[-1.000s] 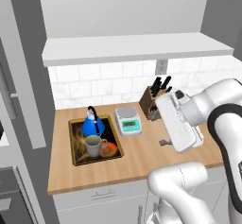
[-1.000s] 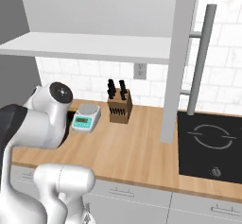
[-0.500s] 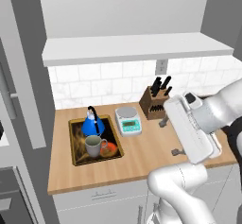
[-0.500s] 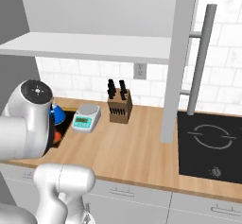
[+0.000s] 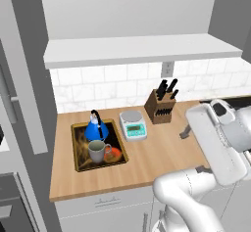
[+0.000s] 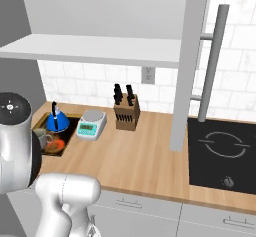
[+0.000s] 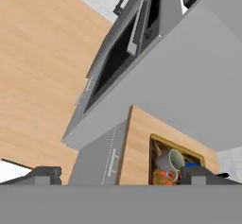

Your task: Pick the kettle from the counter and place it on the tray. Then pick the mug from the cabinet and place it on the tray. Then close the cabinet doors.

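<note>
1. While the arm [image 5: 215, 143] has swung lower and further right than a second ago, kettle [image 5: 96, 128] and mug [image 5: 99, 150] sit unmoved on the tray [image 5: 78, 148] at the counter's [image 5: 157, 152] left end.
2. I see the gripper [image 7: 120, 173] spread wide, holding nothing.
3. Nearby: white scale [image 5: 133, 124] just beside the tray, knife block [image 5: 161, 106] behind, stovetop [image 6: 222, 153] far right.
4. One cabinet door [image 6: 192, 56] stands open over the counter.
5. Scale display unreadable.
</note>
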